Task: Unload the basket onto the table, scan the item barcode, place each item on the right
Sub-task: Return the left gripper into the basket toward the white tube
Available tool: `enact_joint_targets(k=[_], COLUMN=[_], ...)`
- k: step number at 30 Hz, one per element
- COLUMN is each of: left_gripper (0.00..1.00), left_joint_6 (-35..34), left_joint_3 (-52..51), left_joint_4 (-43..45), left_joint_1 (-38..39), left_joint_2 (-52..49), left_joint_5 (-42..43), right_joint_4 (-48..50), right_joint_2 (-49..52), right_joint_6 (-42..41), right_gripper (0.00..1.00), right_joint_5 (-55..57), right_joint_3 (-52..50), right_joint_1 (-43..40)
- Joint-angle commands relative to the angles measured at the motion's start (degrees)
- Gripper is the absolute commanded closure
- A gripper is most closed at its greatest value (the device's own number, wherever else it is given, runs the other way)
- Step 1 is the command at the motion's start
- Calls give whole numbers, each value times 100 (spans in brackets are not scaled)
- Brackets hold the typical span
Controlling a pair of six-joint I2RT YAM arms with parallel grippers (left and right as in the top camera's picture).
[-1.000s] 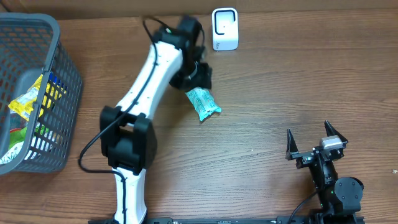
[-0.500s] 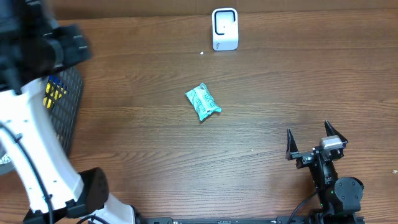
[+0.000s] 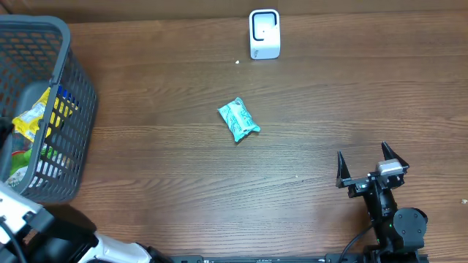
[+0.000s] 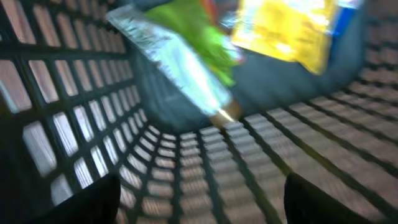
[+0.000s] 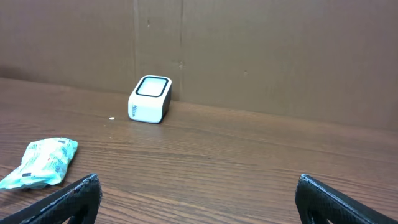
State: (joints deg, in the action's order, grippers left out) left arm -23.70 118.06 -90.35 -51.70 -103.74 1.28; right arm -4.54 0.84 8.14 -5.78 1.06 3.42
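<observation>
A teal packet (image 3: 238, 120) lies alone on the wooden table, below the white scanner (image 3: 264, 33) at the back edge; the right wrist view shows the packet (image 5: 42, 162) at far left and the scanner (image 5: 150, 99) behind it. My left gripper (image 4: 202, 208) is open above the grey basket (image 4: 186, 162), nothing between its fingers. Ahead of it lie a green-and-silver packet (image 4: 186, 43) and a yellow packet (image 4: 286, 28). My right gripper (image 3: 363, 155) rests open and empty at the front right, far from the teal packet.
The basket (image 3: 69, 109) stands at the table's left edge with several packets inside, a yellow one (image 3: 29, 120) showing through the mesh. The left arm's white link (image 3: 14, 212) crosses the front left corner. A brown wall (image 5: 249, 50) backs the table.
The left arm has swung away from the teal packet near the scanner, across to the left and up over the basket. The teal packet stayed on the table. The right arm has not moved.
</observation>
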Motion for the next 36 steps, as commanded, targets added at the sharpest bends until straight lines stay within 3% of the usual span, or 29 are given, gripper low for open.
enact_joint_targets(k=[1, 11, 22, 36], left_gripper=[25, 25, 23, 19], left_joint_6=[-348, -656, -1622, -1572], left_joint_3=[-844, -2299, -3136, -4312], left_joint_4=[376, 1919, 2752, 4518], left_joint_1=[-291, -214, 236, 289], left_joint_2=[-39, -39, -42, -107], left_joint_5=[20, -52, -1082, -1023], right_joint_4=[20, 22, 22, 22], right_joint_2=[-68, -68, -68, -68], right_joint_6=[-20, -20, -20, -20], right_gripper=[0, 0, 0, 0], right_joint_5=[-28, -28, -28, -28], right_joint_3=[-61, -61, -61, -61], right_joint_1=[31, 31, 31, 31])
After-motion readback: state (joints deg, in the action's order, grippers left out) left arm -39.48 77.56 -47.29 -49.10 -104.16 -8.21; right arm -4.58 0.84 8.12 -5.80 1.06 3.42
